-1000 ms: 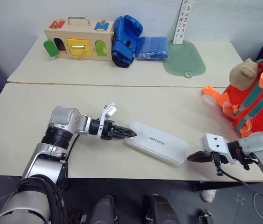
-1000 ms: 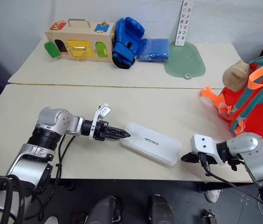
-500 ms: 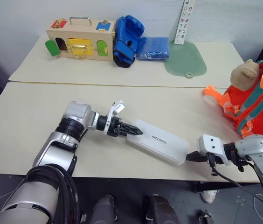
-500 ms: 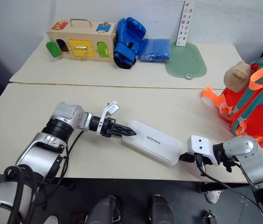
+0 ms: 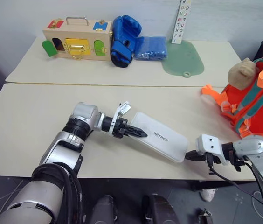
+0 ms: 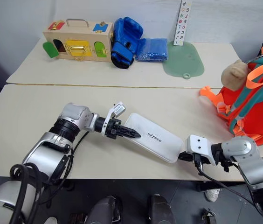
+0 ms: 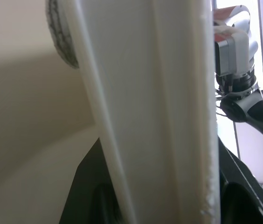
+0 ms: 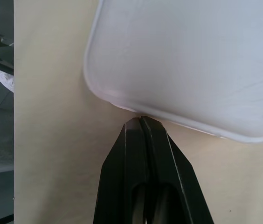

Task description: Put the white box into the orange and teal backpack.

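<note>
1. One white box is tilted over the near desk, its left end raised, its long axis running slantwise from your left tool down to your right tool, so each tool has one short end.
2. Your left tool is at the box's far short end; the left wrist view has the box edge between its two dark fingers, so it looks closed on that end, though you should treat the grip as not yet proven firm.
3. Your right tool is pinched shut and holds nothing; its tips touch the rim of the box's near corner, as the right wrist view shows.
4. One orange and teal backpack stands well beyond your right tool, off to its outer side, with a tan plush toy on top. The right arm is the nearer one to it.
5. My judgement: the box must travel lengthwise toward the right tool's side, so lift and swing it along that axis.
6. Beyond the tools, on the far desk: one wooden box, one blue boxing glove.
</note>
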